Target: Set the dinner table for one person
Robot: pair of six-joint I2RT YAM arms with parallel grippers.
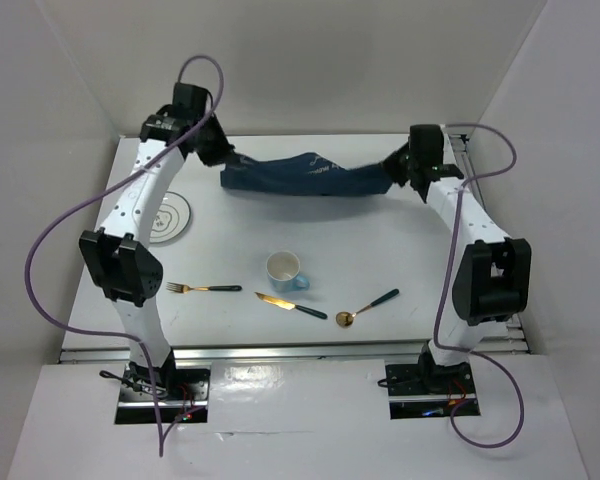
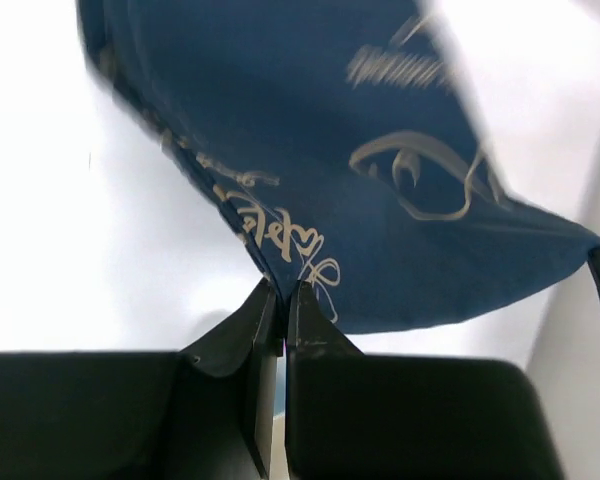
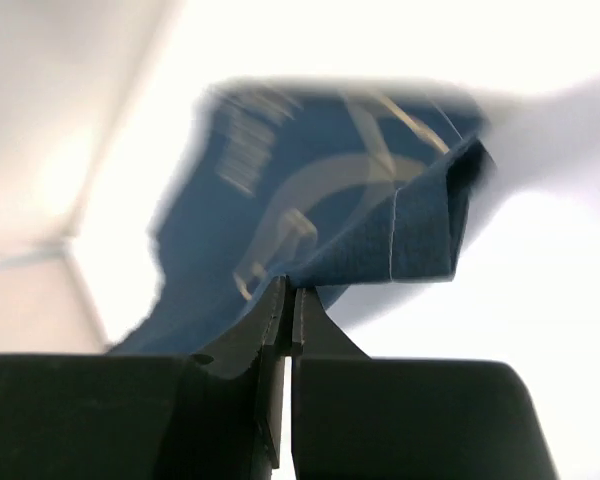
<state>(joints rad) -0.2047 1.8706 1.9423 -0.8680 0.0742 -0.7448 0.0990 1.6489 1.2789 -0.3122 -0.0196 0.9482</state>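
Observation:
A navy placemat (image 1: 305, 176) with pale line drawings hangs stretched between both arms at the back of the white dinner table (image 1: 380, 250). My left gripper (image 1: 220, 158) is shut on the placemat's left corner (image 2: 280, 250); its jaws pinch the cloth edge (image 2: 283, 288). My right gripper (image 1: 395, 165) is shut on the right corner, where the placemat (image 3: 310, 200) folds over just above the fingertips (image 3: 290, 290). On the table lie a white plate (image 1: 168, 217), a fork (image 1: 202, 288), a white and blue cup (image 1: 284, 270), a knife (image 1: 290, 305) and a spoon (image 1: 368, 306).
White walls close in the table at the back and both sides. A metal rail (image 1: 300, 352) runs along the front edge by the arm bases. Purple cables (image 1: 50, 260) loop beside each arm.

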